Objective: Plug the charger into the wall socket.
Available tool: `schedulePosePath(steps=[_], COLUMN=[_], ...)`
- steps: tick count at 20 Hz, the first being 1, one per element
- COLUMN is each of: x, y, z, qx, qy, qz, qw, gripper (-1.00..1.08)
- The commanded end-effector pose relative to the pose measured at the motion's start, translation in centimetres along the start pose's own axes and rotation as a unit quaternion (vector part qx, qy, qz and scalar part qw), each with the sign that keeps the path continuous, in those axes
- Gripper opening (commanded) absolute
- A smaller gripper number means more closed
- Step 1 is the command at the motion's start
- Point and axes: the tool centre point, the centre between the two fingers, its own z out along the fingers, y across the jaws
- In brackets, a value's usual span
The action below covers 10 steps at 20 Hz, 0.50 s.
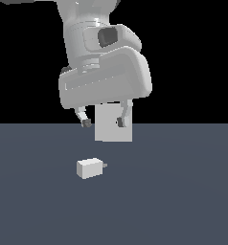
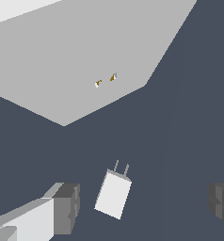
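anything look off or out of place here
Nothing looks damaged or spilled. The charger lies loose on the floor in front of the wall socket, unplugged, its prongs skewed off from the socket's slots in the wrist view. The open claw hangs above, holding nothing.

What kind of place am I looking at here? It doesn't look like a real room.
Most likely a computer simulation, not a real room: a flat dark floor under a black void, with only a plain charger, a bare socket plate and the robot's gripper.

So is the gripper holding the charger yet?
No, the charger lies on the floor, and the open gripper hangs above it with nothing between its fingers.
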Motion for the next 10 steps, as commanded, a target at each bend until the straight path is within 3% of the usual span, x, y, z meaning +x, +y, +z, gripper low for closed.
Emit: schedulePosePath(steps=[1,10], x=[-0.3,-1.5], y=[-0.1,-0.6], z=[0.3,1.3], qx=[-0.003,-0.015], qy=[0.007,0.032], qz=[0.018,0.084], qw=[0.9998,0.9959], gripper=[1.0,1.0])
